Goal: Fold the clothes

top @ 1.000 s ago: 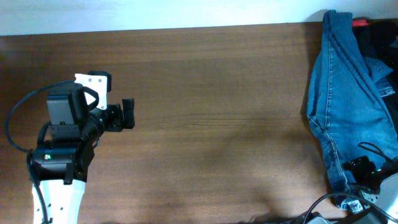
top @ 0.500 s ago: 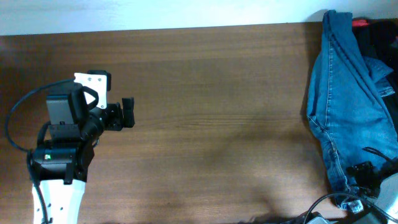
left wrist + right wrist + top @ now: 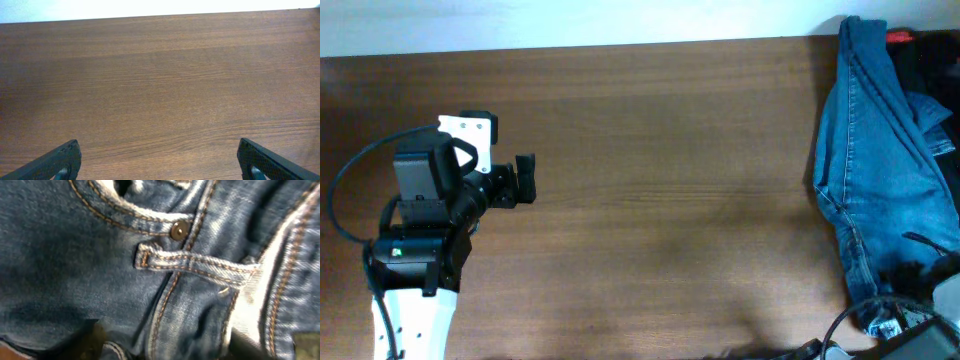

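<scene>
The blue denim jeans (image 3: 880,170) lie crumpled in a long heap at the table's right edge. My right gripper (image 3: 912,277) is low over their near end, mostly hidden at the frame corner. In the right wrist view the jeans (image 3: 75,255) fill the frame, with a rivet (image 3: 180,229) and a belt loop (image 3: 195,262). The right gripper (image 3: 165,345) is closing, its blurred dark fingers (image 3: 87,340) coming together and pressed into the denim. My left gripper (image 3: 525,180) is open and empty far left, over bare wood (image 3: 160,75).
Dark clothing and a red item (image 3: 920,50) lie behind the jeans at the far right. Black cables (image 3: 860,320) run along the near right corner. The table's far edge (image 3: 620,45) meets a white wall.
My right gripper has moved toward the near right corner and lower onto the jeans. The left arm has not moved.
</scene>
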You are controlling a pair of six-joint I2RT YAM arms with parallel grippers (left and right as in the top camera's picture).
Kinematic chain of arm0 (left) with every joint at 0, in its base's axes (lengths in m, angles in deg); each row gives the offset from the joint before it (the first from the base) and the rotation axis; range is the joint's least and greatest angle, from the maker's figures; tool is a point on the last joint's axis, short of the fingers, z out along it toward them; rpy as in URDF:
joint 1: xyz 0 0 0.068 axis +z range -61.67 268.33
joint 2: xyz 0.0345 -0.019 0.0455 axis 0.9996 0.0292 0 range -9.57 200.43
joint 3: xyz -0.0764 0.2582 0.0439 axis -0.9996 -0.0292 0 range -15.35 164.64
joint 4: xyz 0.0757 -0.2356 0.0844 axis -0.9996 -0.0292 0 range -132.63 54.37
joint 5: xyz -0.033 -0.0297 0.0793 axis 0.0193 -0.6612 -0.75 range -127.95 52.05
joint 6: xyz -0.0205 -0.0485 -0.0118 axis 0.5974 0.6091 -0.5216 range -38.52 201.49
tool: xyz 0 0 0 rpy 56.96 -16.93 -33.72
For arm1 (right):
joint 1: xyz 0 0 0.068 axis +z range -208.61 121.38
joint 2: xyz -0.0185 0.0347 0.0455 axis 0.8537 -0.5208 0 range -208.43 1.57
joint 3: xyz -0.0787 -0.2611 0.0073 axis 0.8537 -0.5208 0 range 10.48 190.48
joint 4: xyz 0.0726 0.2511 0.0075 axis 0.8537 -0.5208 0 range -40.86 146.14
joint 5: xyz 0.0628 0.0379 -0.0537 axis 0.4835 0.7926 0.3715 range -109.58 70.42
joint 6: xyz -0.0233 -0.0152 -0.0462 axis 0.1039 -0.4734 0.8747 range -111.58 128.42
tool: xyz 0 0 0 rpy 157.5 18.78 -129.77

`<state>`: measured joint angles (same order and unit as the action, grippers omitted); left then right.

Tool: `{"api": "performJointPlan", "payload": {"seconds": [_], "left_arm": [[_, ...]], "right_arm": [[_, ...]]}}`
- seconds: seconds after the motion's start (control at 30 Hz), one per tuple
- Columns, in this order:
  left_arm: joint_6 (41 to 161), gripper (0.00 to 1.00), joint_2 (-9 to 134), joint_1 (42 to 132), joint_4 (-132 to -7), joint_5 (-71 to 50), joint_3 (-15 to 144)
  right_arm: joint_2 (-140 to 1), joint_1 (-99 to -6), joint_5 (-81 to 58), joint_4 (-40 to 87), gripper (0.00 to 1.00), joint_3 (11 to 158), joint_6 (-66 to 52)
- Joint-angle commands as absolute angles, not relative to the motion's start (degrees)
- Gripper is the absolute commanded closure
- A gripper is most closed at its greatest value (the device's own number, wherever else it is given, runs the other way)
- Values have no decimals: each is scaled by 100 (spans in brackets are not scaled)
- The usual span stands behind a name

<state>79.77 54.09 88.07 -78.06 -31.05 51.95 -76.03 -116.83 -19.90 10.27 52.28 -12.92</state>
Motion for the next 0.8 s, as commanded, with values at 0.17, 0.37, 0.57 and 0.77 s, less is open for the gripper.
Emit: {"api": "performJointPlan", "payload": {"seconds": [0.17,0.37,0.57,0.77], "left_arm": [[7887,1,5422,8799,-7782,-3083,5302],[7887,1,5422,8799,-7760,-3083,5302],[7889,1,5422,8799,-7760,-3083,5302],[7889,0,5422,8799,-7762,-3062,5302]], "right_arm": [[-7290,-11714,366,819,96,5895,-333],[-6283,-10461,2764,-149,96,8253,555],[-6036,-5989,2838,-215,90,9709,1967],[-6700,-2637,-2425,-682,1,9707,1702]]}}
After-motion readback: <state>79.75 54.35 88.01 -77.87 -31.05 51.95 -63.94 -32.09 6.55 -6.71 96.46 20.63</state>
